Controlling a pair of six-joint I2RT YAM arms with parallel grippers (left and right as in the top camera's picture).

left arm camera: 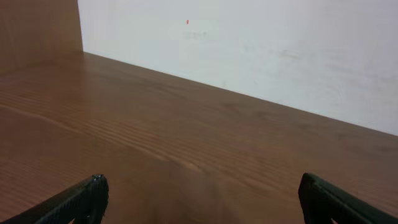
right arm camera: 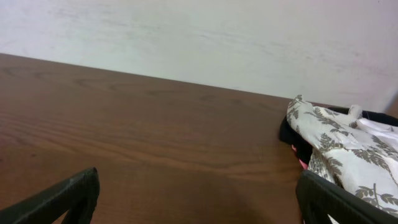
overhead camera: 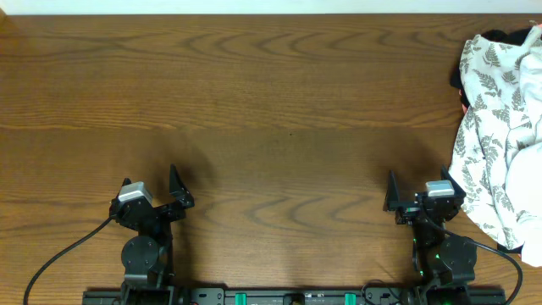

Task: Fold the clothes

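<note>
Idling: left gripper [left arm camera: 202, 180] and right gripper [right arm camera: 199, 175] both wide apart, empty. Risk: right grabs fern cloth [overhead camera: 487, 85] tangled over shirt [overhead camera: 523, 161].

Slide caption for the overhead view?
Left fingers and right fingers open at front; crumpled white fern-print cloth heaped at brown wooden table's right edge.

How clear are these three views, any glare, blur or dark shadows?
Overhead: even light, the table grain is crisp with no glare, and the fern-print cloth is cut off by the right edge. Left wrist: the wood grain is fairly sharp, the near fingertips are soft-edged, and the wall is bright but not blown out. Right wrist: the fingertips are likewise soft, and the cloth's leaf print is readable.
</note>
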